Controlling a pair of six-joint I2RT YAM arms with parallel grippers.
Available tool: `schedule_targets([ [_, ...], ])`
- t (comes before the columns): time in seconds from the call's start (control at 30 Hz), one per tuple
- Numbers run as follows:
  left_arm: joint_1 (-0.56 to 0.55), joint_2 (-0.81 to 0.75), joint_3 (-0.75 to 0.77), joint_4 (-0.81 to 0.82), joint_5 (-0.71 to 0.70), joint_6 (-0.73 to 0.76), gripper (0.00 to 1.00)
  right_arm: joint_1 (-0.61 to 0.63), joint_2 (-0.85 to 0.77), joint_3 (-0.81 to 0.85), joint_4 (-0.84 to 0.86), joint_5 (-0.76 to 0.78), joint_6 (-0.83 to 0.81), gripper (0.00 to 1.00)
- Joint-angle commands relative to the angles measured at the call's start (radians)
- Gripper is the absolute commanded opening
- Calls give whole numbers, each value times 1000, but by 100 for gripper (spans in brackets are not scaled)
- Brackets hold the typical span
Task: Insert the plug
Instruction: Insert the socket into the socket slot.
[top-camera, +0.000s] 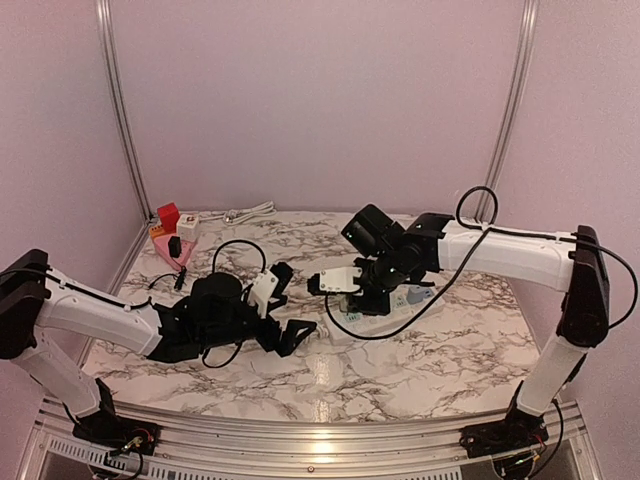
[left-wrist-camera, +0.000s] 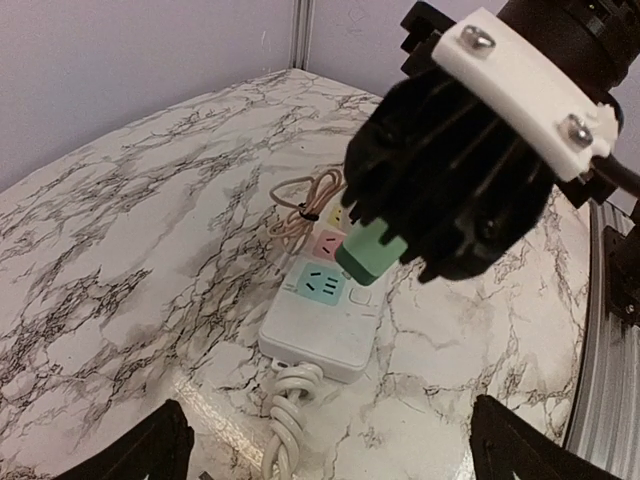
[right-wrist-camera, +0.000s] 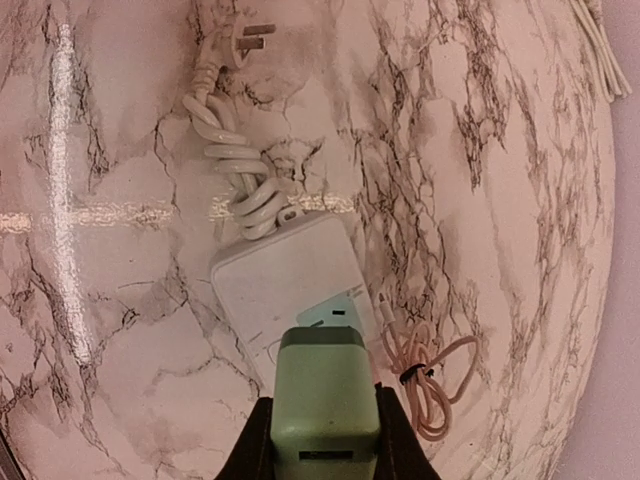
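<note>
A white power strip (left-wrist-camera: 322, 325) with coloured sockets lies on the marble table; it also shows in the right wrist view (right-wrist-camera: 280, 285) and the top view (top-camera: 385, 308). My right gripper (top-camera: 362, 290) is shut on a pale green plug (right-wrist-camera: 322, 400) and holds it tilted just above the strip's blue socket (left-wrist-camera: 320, 283). The green plug (left-wrist-camera: 370, 250) hangs from the black gripper in the left wrist view, its prongs hidden. My left gripper (left-wrist-camera: 335, 460) is open and empty, hovering near the strip's cord end; in the top view it (top-camera: 295, 335) sits left of the strip.
The strip's white coiled cord (right-wrist-camera: 235, 170) ends in a bare plug (right-wrist-camera: 245, 40). A bundled pink cable (right-wrist-camera: 425, 375) lies beside the strip. Red, orange and white blocks (top-camera: 170, 225) and a white cable (top-camera: 245, 213) sit at the back left.
</note>
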Motion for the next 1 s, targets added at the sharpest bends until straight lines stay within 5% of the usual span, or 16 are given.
schedule_targets([
  [0.0,9,-67,4,-49,56,-15,99,-8,35,56,-34,11,-52,0],
  [0.97,55,-27,-10,-41,155,-50,99,-78,115,-1,35,-62,-139,0],
])
